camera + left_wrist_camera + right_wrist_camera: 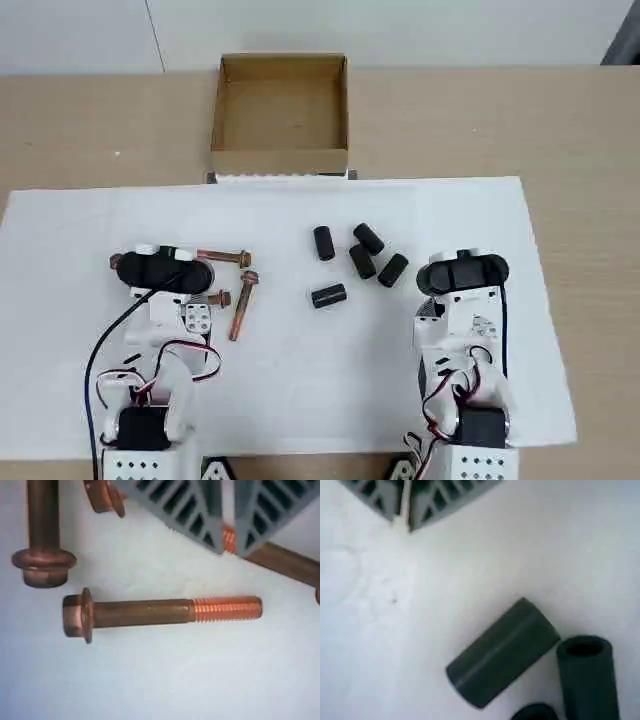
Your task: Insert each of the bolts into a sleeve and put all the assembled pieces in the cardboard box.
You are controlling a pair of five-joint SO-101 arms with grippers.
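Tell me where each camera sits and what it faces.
High view: fixed overhead, looking down at cardboard box, both arms.
Left wrist view: on the left wrist, facing bolts; left gripper shows.
Right wrist view: on the right wrist, facing sleeves; right gripper shows.
Shared: high view shows those bolts and sleeves too.

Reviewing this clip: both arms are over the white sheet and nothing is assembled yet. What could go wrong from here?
1. The bolts lie crowded around the left gripper; closing on one may nudge its neighbours or catch two at once.
2. The sleeves lie on their sides, bunched close by the right gripper. Being round, one that gets touched may roll away or push the others.
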